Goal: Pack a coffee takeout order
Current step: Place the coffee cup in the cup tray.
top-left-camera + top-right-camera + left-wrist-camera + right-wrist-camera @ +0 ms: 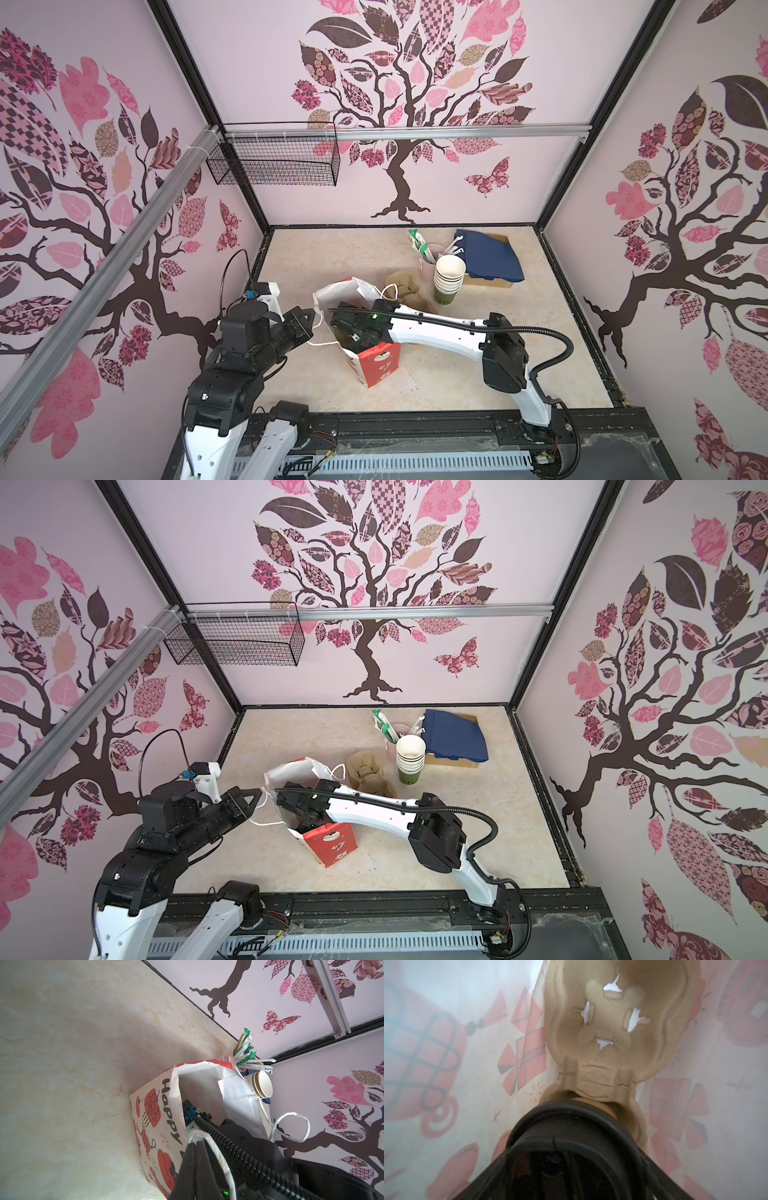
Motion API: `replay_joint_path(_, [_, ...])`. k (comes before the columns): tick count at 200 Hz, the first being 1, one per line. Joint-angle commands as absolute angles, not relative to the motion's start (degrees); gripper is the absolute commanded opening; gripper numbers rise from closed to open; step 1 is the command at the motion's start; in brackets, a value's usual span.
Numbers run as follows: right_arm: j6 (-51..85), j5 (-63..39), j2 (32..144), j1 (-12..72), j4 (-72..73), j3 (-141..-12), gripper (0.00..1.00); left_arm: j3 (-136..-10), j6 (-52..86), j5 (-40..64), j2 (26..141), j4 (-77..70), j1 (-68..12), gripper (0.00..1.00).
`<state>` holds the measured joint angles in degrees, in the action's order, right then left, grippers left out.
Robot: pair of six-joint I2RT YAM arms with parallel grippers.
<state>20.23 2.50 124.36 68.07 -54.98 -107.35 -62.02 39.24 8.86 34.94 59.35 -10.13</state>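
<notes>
The red-and-white paper bag (382, 365) is standing open on the desk (478, 374). The navy napkin (492, 255) is lying well beyond the bag. The pulp carrier (602, 1028) is lying inside the bag, and the black-lidded cup (566, 1122) is sitting in one of its wells. The right gripper (575, 1147) is reaching into the bag, jaws standing wide either side of the lid; whether they are pressing on it cannot be told. The left gripper (196, 1144), jaws fully closed, is pinching the bag's white cord handle (220, 1157) beside the bag's mouth.

Marble-look tabletop (457, 374): paper bag (376, 368), pulp carrier (405, 282), cup stack (449, 278), straw cup (428, 259), cardboard box (492, 283).
</notes>
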Motion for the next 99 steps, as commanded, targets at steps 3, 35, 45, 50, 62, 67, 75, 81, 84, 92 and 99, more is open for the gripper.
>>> replay_joint_path(3, [18.81, 3.56, 140.18, 67.68, -57.97, -97.02, 0.82, -59.91, 39.29, 7.82, 33.95, 59.0, -10.27, 0.0])
replay_joint_path(35, [18.82, 4.15, 138.87, 67.68, -59.05, -98.5, 0.83, -58.89, 40.13, 8.87, 33.75, 57.46, -10.21, 0.0])
replay_joint_path(45, [18.73, 4.29, 138.46, 67.67, -59.88, -99.8, 0.83, -58.61, 40.35, 9.5, 33.66, 56.81, -10.22, 0.0])
replay_joint_path(50, [18.73, 4.21, 138.22, 67.68, -60.27, -100.45, 0.83, -58.49, 40.4, 9.7, 33.64, 56.57, -10.27, 0.0])
replay_joint_path(62, [18.68, 4.18, 137.37, 67.68, -60.98, -101.94, 0.84, -58.51, 40.34, 10.16, 33.65, 56.36, -10.2, 0.0])
replay_joint_path(67, [18.73, 4.27, 137.07, 67.68, -61.39, -102.6, 0.85, -58.51, 40.36, 10.34, 33.66, 56.17, -10.24, 0.0])
replay_joint_path(75, [18.68, 4.47, 136.69, 67.68, -62.06, -103.8, 0.87, -58.44, 40.26, 10.83, 33.74, 55.86, -10.24, 0.0])
replay_joint_path(81, [18.55, 4.52, 136.46, 67.68, -62.74, -104.81, 0.88, -58.43, 40.17, 11.25, 33.79, 55.65, -10.25, 0.0])
replay_joint_path(84, [18.47, 4.62, 136.37, 67.62, -62.99, -105.3, 0.88, -58.38, 40.12, 11.44, 33.83, 55.53, -10.21, 0.0])
replay_joint_path(92, [18.48, 4.97, 136.11, 67.67, -63.57, -106.52, 0.89, -58.27, 40.08, 12.06, 34.0, 55.26, -10.24, 0.0])
replay_joint_path(99, [18.3, 5.12, 135.97, 67.68, -64.32, -107.65, 0.9, -58.11, 40.08, 12.53, 34.18, 54.96, -10.27, 0.0])
